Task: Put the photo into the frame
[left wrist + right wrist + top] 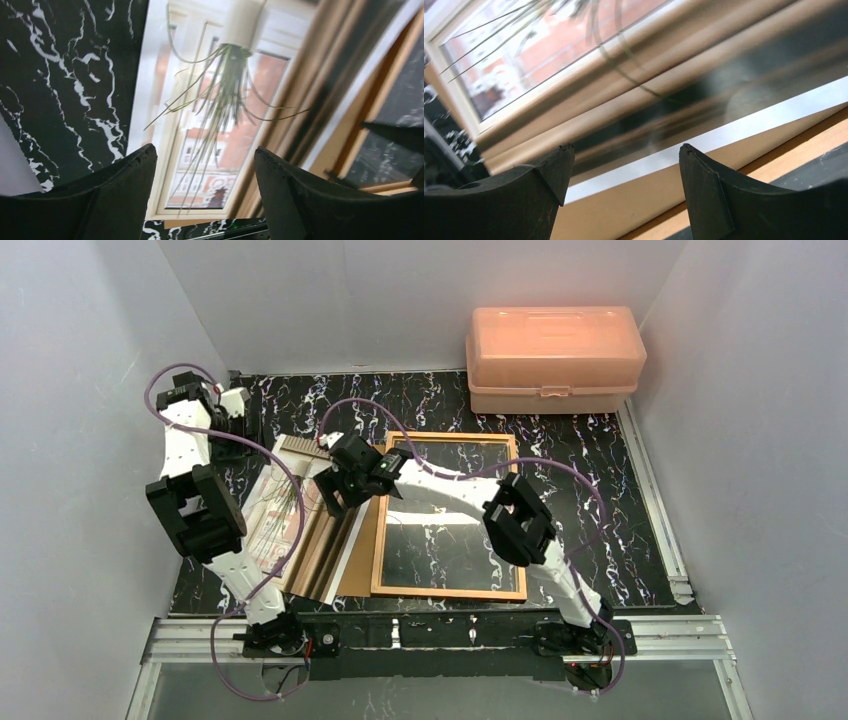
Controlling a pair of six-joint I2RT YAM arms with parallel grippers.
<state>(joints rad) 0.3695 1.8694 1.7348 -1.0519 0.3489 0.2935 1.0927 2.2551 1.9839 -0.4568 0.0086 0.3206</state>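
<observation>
We log left hand [205, 155] and right hand [624, 150] both spread, pinching nothing. The photo [285, 510] lies on the counter [600, 470], just left of the frame [450, 591], outside it.

Overhead; both wrists close above photo [220, 125]

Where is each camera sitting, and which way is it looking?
Top: above and behind the robot, looking down at the table; left arm and right arm both show.
Left wrist: on the left arm, looking down past the open left gripper at the photo and frame.
Right wrist: low on the right arm, looking across the photo past the open right gripper.
Shared: both wrist views show the photo.
</observation>
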